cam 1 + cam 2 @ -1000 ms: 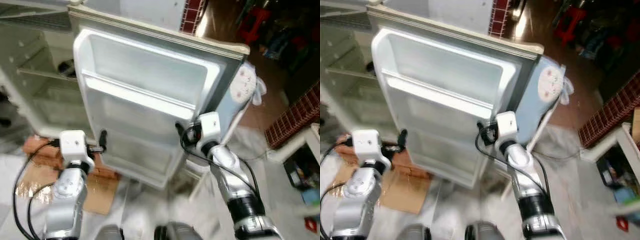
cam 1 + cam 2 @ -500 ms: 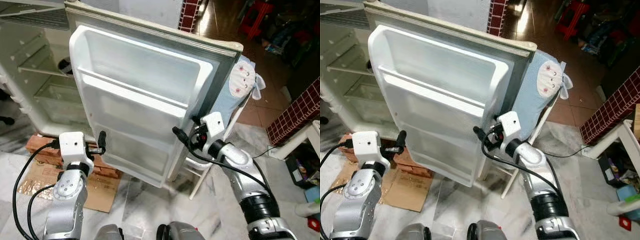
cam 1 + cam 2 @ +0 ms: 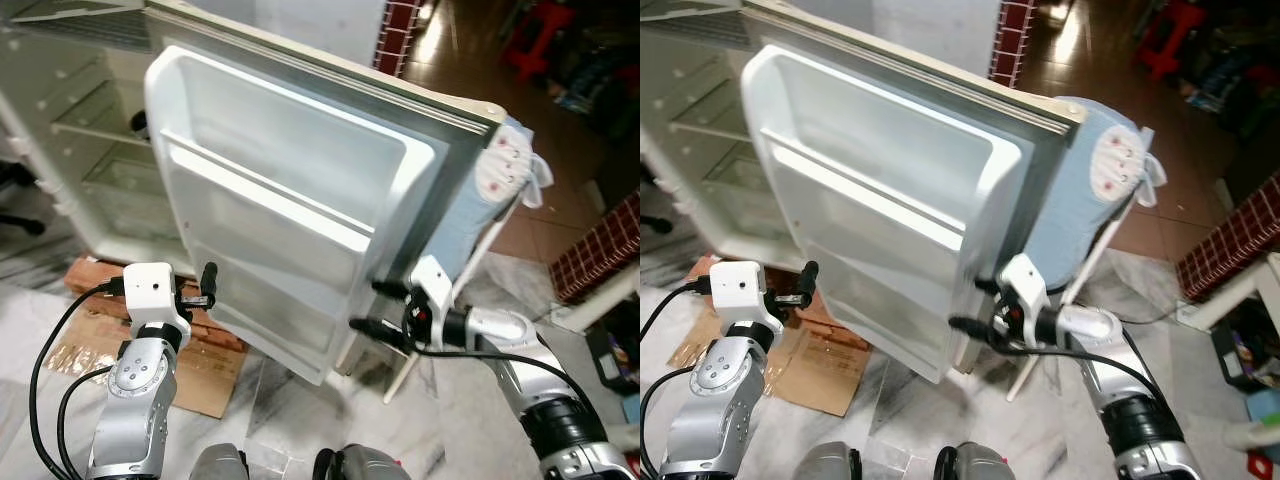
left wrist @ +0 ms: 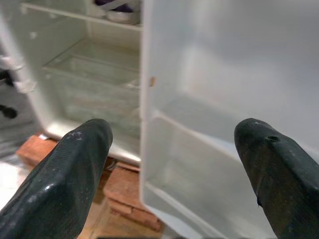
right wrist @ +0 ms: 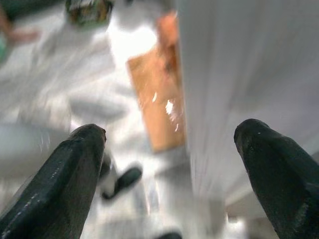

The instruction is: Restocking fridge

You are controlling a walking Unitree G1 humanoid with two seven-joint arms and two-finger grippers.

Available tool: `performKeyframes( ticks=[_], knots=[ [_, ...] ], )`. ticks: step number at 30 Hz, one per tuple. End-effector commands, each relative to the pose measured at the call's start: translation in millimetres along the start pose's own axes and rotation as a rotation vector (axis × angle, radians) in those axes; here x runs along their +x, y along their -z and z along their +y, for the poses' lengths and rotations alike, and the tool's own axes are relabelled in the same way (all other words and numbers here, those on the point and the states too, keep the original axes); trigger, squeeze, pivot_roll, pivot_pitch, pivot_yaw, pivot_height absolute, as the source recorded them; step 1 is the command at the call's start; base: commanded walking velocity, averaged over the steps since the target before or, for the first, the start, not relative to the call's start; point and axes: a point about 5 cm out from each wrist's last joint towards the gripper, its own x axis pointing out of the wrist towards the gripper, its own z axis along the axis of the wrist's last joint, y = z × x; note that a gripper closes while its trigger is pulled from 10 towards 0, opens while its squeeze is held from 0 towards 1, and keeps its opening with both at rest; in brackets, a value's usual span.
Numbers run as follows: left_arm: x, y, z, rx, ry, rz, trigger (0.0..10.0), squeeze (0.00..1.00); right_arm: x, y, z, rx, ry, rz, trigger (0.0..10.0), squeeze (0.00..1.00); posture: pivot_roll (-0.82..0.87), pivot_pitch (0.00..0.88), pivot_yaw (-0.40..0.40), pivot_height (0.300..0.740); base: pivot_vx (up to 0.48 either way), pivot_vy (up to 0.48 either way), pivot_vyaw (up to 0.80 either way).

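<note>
Since a second ago the right gripper (image 3: 378,306) dropped lower, fingers spread just beside the fridge door (image 3: 290,200) edge. From the head, the left gripper (image 3: 207,285) hovers near the door's hinge side. Left wrist: fingers (image 4: 75,164) apart, door ahead. Right wrist: blurry, fingers (image 5: 75,169) apart.

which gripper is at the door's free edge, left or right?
The right gripper, open, with its fingers just beside the free edge of the fridge door low down. The left gripper is open too, but hovers in front of the door's inner side, near the hinge.
</note>
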Motion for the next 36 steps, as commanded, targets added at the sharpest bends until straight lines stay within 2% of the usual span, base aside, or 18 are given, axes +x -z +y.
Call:
performKeyframes(
  ticks=[1,4,9,10,12,13,17,20,22,23,24,25,26,27,29,31,32,36],
  knots=[
    [-1.3,-0.4,-0.7,0.002,0.010,0.005,10.0,0.00,-10.6,3.0,-9.7,-0.036,0.017,0.059,10.0,0.00,0.07,0.094,-0.067,0.740,0.000,0.000,0.00],
    [-1.3,-0.6,-0.7,0.003,0.011,0.005,10.0,0.00,-13.4,4.7,-14.5,-0.048,0.042,0.084,10.0,0.00,0.07,0.094,-0.067,0.740,0.000,0.000,0.00],
    [-3.0,-0.6,0.0,0.009,0.020,0.011,10.0,0.00,-34.3,17.4,-43.3,-0.161,0.199,0.313,10.0,0.00,0.07,0.096,-0.061,0.740,0.000,0.000,0.00],
    [-3.4,-0.5,0.3,0.012,0.020,0.012,10.0,0.00,-41.0,20.2,-52.1,-0.208,0.263,0.390,10.0,0.00,0.07,0.096,-0.061,0.740,0.000,0.000,0.00],
    [-3.9,-0.4,0.6,0.014,0.020,0.014,10.0,0.00,-46.1,20.7,-61.5,-0.240,0.352,0.441,10.0,0.00,0.08,0.097,-0.062,0.740,0.000,0.000,0.00],
    [-4.5,-0.3,0.9,0.016,0.020,0.016,10.0,0.00,-50.0,17.3,-71.4,-0.273,0.471,0.463,10.0,0.00,0.08,0.097,-0.063,0.740,0.000,0.000,0.00],
    [-5.4,0.3,1.4,0.025,0.017,0.021,10.0,0.00,-56.0,7.2,-86.2,-0.288,0.656,0.446,10.0,0.00,0.08,0.096,-0.063,0.740,0.000,0.000,0.00],
    [-7.2,0.9,2.2,0.029,0.014,0.026,10.0,0.00,-61.1,-12.8,-100.8,-0.323,0.871,0.363,10.0,0.00,0.09,0.096,-0.061,0.740,0.000,0.000,0.00],
    [-8.1,1.6,2.7,0.028,0.010,0.030,10.0,0.00,-62.0,-23.7,-105.9,-0.323,0.968,0.292,10.0,0.00,0.10,0.095,-0.060,0.740,0.000,0.000,0.00],
    [-8.6,2.4,3.7,0.036,-0.001,0.034,10.0,0.00,-61.6,-30.7,-108.0,-0.304,1.016,0.234,10.0,0.00,0.10,0.094,-0.059,0.740,0.000,0.000,0.00],
    [-9.0,3.8,4.6,0.041,-0.007,0.044,10.0,0.00,-60.2,-44.2,-110.6,-0.239,1.100,0.100,10.0,0.00,0.10,0.093,-0.059,0.740,0.000,0.000,0.00],
    [-9.0,3.8,4.6,0.041,-0.007,0.044,10.0,0.00,-60.2,-44.2,-110.6,-0.239,1.100,0.100,10.0,0.00,0.10,0.093,-0.059,0.740,0.000,0.000,0.00],
    [-8.4,3.3,3.6,0.050,0.007,0.040,10.0,0.00,-52.6,-56.2,-109.6,-0.145,1.116,-0.056,10.0,0.00,0.10,0.092,-0.059,0.740,0.000,0.000,0.00],
    [-8.4,3.3,3.6,0.050,0.007,0.040,10.0,0.00,-52.6,-56.2,-109.6,-0.145,1.116,-0.056,10.0,0.00,0.10,0.092,-0.059,0.740,0.000,0.000,0.00],
    [-7.6,2.9,2.3,0.064,0.015,0.040,10.0,0.00,-37.0,-70.1,-104.3,-0.032,1.077,-0.244,10.0,0.00,0.10,0.089,-0.057,0.740,0.000,0.000,0.00],
    [-7.5,2.9,2.3,0.067,0.015,0.042,10.0,0.00,-32.5,-72.4,-102.4,-0.013,1.058,-0.276,10.0,0.00,0.10,0.089,-0.057,0.740,0.000,0.000,0.00],
    [-7.6,2.9,2.4,0.067,0.016,0.045,10.0,0.00,-22.4,-78.7,-97.8,0.047,1.010,-0.367,10.0,0.00,0.10,0.089,-0.057,0.740,0.000,0.000,0.00],
    [-7.2,2.2,2.3,0.076,0.019,0.040,10.0,0.00,-9.8,-83.9,-89.8,0.076,0.907,-0.435,10.0,0.00,0.10,0.086,-0.057,0.740,0.000,0.000,0.00]
  ],
)
